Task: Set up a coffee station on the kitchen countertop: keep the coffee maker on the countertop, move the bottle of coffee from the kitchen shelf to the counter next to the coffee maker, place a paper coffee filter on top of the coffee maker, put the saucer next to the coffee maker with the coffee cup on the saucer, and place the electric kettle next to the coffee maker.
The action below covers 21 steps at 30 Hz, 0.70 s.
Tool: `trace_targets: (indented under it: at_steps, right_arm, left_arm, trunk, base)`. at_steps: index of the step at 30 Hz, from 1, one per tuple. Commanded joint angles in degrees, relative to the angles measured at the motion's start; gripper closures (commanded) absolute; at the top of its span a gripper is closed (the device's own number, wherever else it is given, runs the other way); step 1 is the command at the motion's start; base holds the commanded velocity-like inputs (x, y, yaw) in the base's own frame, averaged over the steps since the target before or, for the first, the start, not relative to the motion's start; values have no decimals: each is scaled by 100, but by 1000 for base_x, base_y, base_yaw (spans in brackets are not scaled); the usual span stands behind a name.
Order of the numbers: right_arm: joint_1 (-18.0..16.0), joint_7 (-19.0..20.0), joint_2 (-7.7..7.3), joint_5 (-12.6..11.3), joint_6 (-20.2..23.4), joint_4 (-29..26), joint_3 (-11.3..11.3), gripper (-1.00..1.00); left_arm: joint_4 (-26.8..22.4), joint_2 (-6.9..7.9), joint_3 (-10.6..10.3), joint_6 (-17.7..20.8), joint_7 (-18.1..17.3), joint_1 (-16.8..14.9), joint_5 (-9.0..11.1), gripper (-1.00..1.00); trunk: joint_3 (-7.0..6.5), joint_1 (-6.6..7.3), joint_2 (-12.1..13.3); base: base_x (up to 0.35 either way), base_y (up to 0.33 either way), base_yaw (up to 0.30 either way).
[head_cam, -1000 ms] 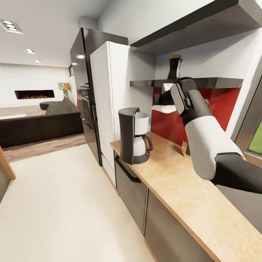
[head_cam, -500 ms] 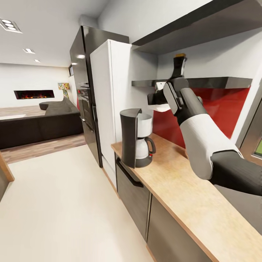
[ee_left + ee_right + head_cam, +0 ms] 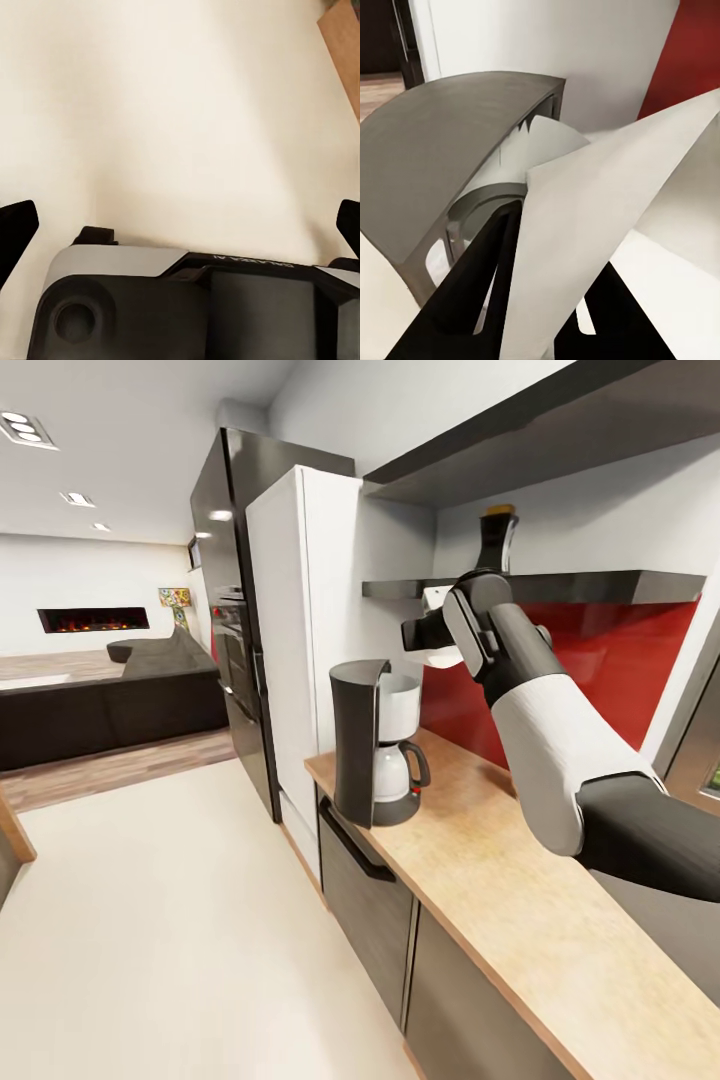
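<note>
The paper coffee filter (image 3: 607,225) is pinched between the closed fingers of the right gripper (image 3: 536,300), held above the coffee maker (image 3: 372,740) on the countertop (image 3: 500,880). What seems the bottle of coffee (image 3: 497,540) stands on the kitchen shelf (image 3: 590,586) behind. The left gripper (image 3: 180,225) is spread wide and empty over pale floor (image 3: 172,112).
</note>
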<state>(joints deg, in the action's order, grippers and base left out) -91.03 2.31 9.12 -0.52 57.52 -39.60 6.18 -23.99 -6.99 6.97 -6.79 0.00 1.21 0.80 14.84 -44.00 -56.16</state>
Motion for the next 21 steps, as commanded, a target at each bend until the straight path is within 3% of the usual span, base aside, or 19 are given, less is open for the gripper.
trace_targets:
  at_steps: [1,5,9,13,21]
  right_arm:
    - [-4,4,-3,-19,22,-3,10,100]
    - [0,26,-6,-18,22,-3,83,100]
    - [5,37,-13,-43,22,-7,578,100]
    - [3,40,-16,-56,22,-11,867,100]
    - [-2,41,-22,-62,30,-6,1023,100]
  left_arm:
    - [-9,-4,15,-6,0,2,8,-100]
    - [-9,-4,15,-6,0,2,8,-100]
    - [-9,-4,15,-6,0,2,8,-100]
    - [-9,-4,15,-6,0,2,8,-100]
    - [-9,-3,15,-6,0,2,8,-100]
  trunk:
    - [6,-1,-5]
    - [6,-1,-5]
    - [6,-1,-5]
    - [6,-1,-5]
    - [6,-1,-5]
  base:
    - [44,0,0]
    - [27,0,0]
    - [138,0,0]
    - [112,0,0]
    - [21,0,0]
